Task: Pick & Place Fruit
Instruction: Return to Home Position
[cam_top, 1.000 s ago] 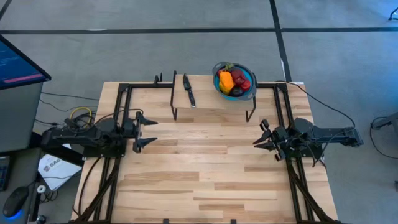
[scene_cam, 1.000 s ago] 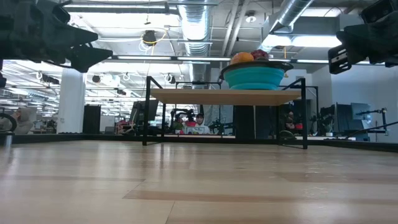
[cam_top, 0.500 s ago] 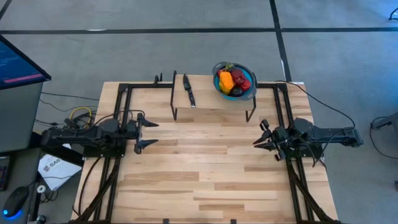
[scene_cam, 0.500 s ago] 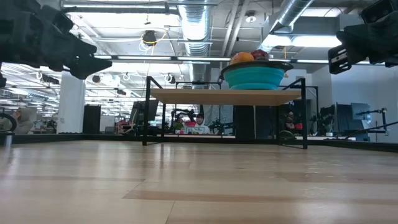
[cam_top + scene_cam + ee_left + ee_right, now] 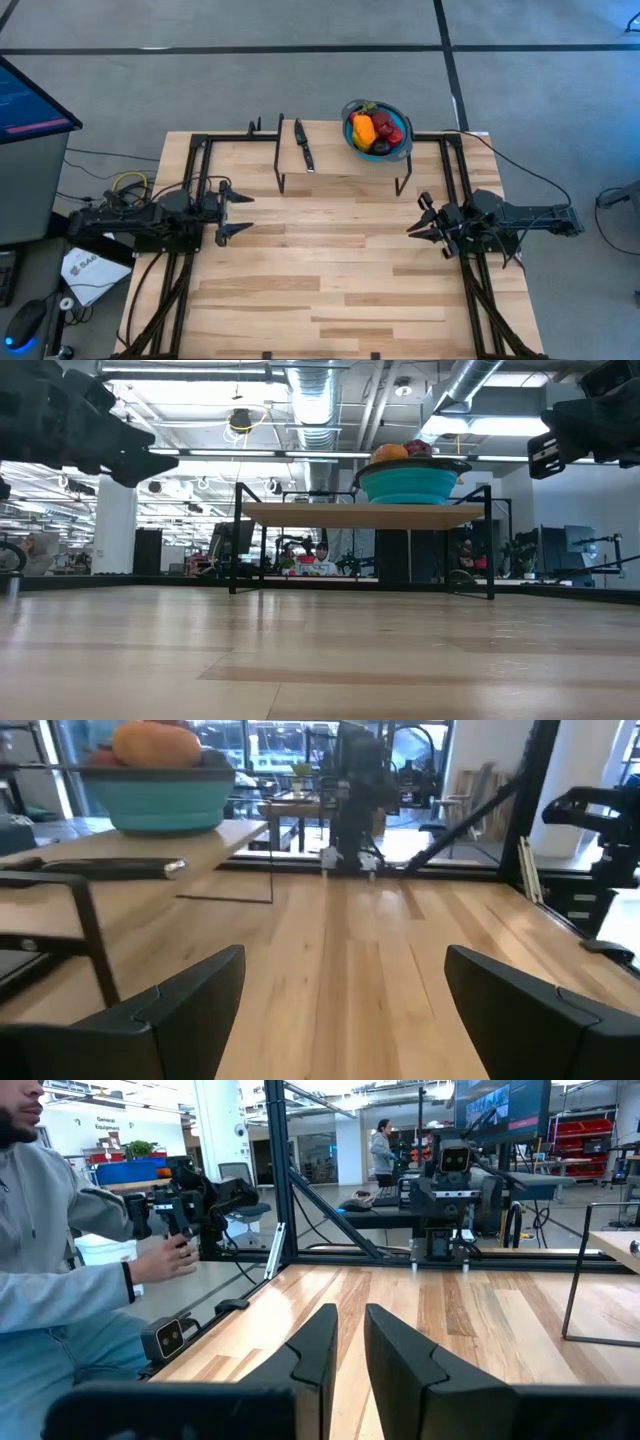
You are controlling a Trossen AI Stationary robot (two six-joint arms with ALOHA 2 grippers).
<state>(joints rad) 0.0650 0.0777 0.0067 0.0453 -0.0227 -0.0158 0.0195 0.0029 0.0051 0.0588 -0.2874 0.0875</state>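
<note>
Jaws, left gripper (image 5: 345, 975): spread wide, empty; sinking slowly at the 9 o'clock edge of the table (image 5: 330, 270). Jaws, right gripper (image 5: 350, 1325): drawn almost together, slim gap, empty; parked at 3 o'clock. Both are well apart from the shelf (image 5: 340, 162), sorting judged finished. Fruit (image 5: 376, 130): heaped in blue bowl (image 5: 405, 141) on shelf, 1 o'clock. Knife (image 5: 303, 145): beside it, 12 o'clock. Piece count not determinable, as lower pieces are buried; from table height only two tops clear the rim.
</note>
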